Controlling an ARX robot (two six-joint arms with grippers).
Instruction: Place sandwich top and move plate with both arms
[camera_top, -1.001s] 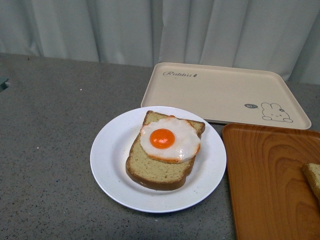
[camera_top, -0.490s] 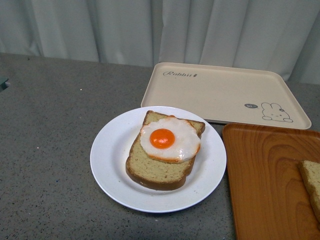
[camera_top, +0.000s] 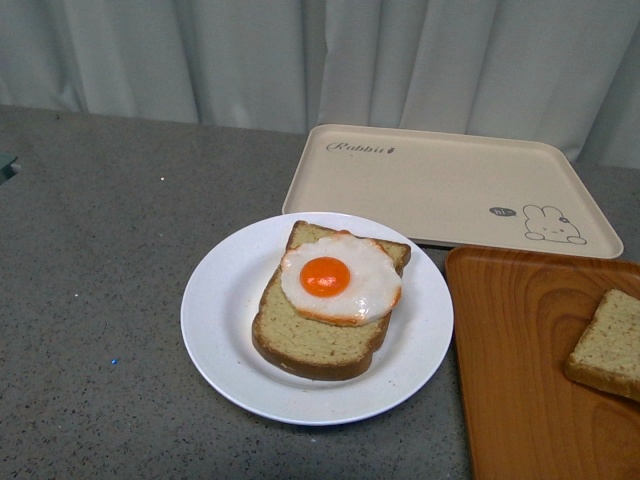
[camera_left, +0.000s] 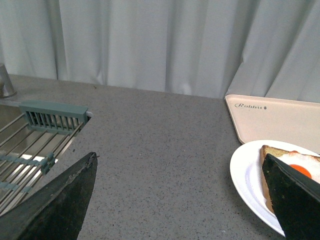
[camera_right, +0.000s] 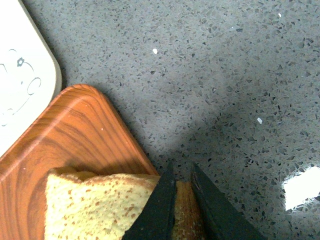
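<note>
Grey speckled stone countertop (camera_top: 100, 300) ran back to pale pleated curtains (camera_top: 200, 50) at 12 o'clock. Round white plate (camera_top: 212, 330) sat mid-counter and carried a tan bread slice (camera_top: 305, 345) topped with a fried egg (camera_top: 340, 278). Beige rectangular rabbit-print tray (camera_top: 440, 190) lay at its 1 o'clock. Orange-brown wooden tray (camera_top: 515, 380) lay at 3 o'clock, with the squarish tan-brown speckled sandwich top (camera_top: 608, 345) over it. Right gripper (camera_right: 182, 172) jaws were narrow, pinching that slice's crust. Left gripper (camera_left: 178, 156) jaws were spread wide over the counter, near a metal sink rack (camera_left: 25, 155).
</note>
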